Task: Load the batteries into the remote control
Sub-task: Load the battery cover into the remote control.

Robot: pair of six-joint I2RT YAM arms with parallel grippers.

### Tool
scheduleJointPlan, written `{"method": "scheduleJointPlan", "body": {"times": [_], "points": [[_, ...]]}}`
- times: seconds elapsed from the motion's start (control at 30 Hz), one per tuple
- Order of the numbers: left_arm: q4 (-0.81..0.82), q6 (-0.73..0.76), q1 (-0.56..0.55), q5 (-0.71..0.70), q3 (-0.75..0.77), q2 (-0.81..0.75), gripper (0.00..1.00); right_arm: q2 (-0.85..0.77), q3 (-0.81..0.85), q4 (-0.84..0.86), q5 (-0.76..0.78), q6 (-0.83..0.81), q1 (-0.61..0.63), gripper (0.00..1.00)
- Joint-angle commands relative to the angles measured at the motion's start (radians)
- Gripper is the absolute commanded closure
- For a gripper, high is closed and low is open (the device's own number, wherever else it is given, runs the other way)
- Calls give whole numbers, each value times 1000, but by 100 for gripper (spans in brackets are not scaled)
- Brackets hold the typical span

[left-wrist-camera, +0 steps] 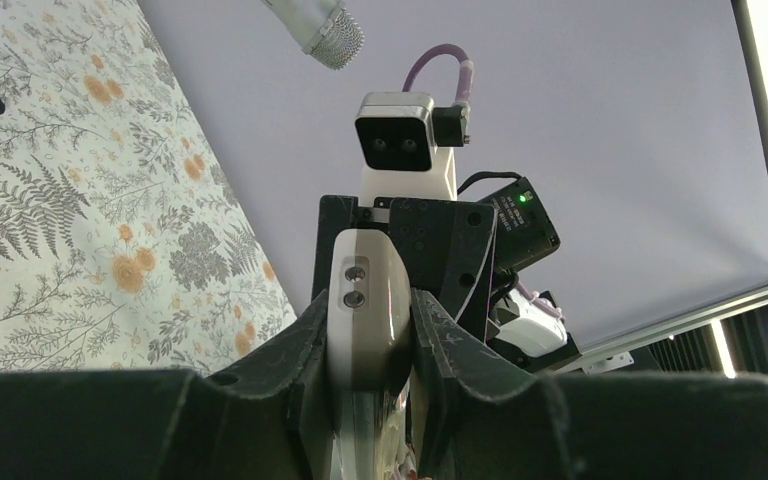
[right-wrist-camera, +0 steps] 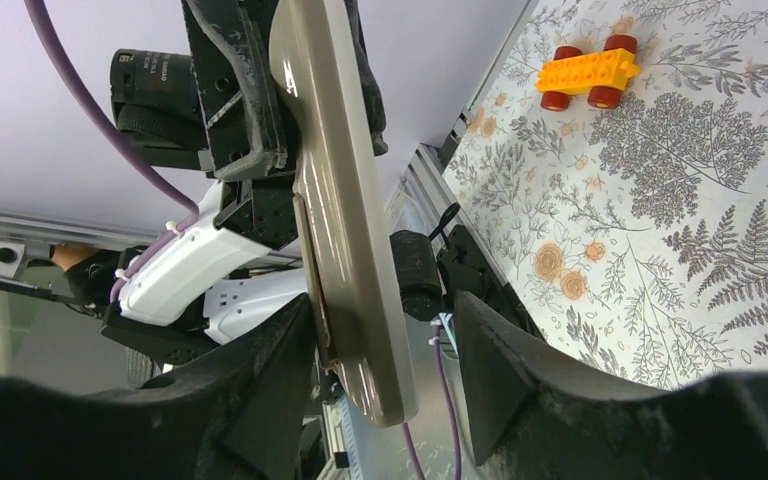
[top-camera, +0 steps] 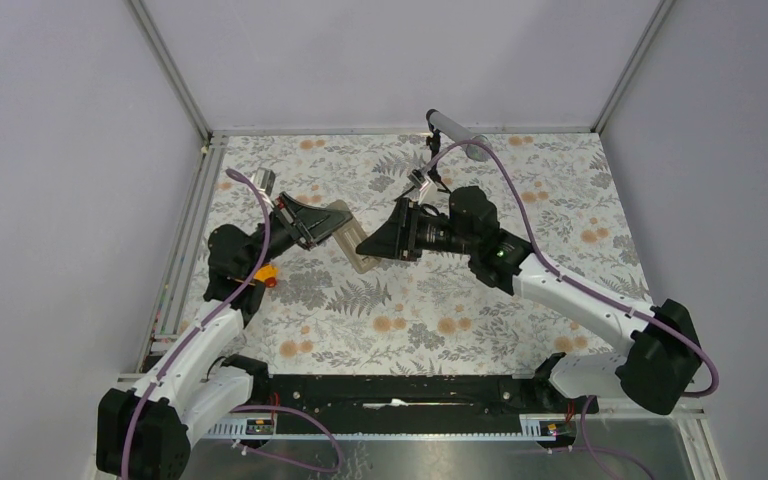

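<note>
Left claw clamping remote control, beige back

Beige-grey remote control; yellow toy car, red wheels; grey-fern, orange-flower tablecloth

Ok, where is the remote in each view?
Top external: the remote sits just left of centre, slanting.
Left wrist: remote at bottom centre, seen end-on, between that wrist's fingers.
Right wrist: remote as a tall edge-on strip left of centre, between that wrist's fingers.
Shared landmark: the floral cloth.
</note>
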Motion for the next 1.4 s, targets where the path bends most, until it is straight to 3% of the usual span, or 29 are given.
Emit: {"method": "scheduleJointPlan", "body": {"times": [0.0, 0.1, 0.33, 0.5, 0.57, 0.77, 1.0, 1.23, 1.37], "points": [[163, -25, -15, -3, 23, -26, 100, 39, 23, -32, -13, -24, -7, 45], [164, -28, -15, -5, 23, -25, 100, 44, 38, -54, -3, -45, -6, 57], [271, -71, -15, -13, 6, -9, 100, 73, 9, 28, -30, 17, -5, 64], [245, -62, -15, -35, 15, -16, 100, 75, -6, 37, -54, 39, -6, 45], [217, -48, -14, -40, 19, -23, 100, 59, -14, 27, -35, 33, -8, 42], [161, -55, 17, -100, -24, -59, 100, 3, -34, -10, 24, 70, -21, 42], [183, -70, 34, -131, -47, -75, 100, -44, -79, -10, 41, 132, -21, 52], [201, -73, 34, -112, -39, -57, 100, 6, -29, -21, -10, 123, -21, 47], [90, -43, 34, -129, -27, -67, 100, 15, 12, -65, 13, 64, -21, 40]]}}
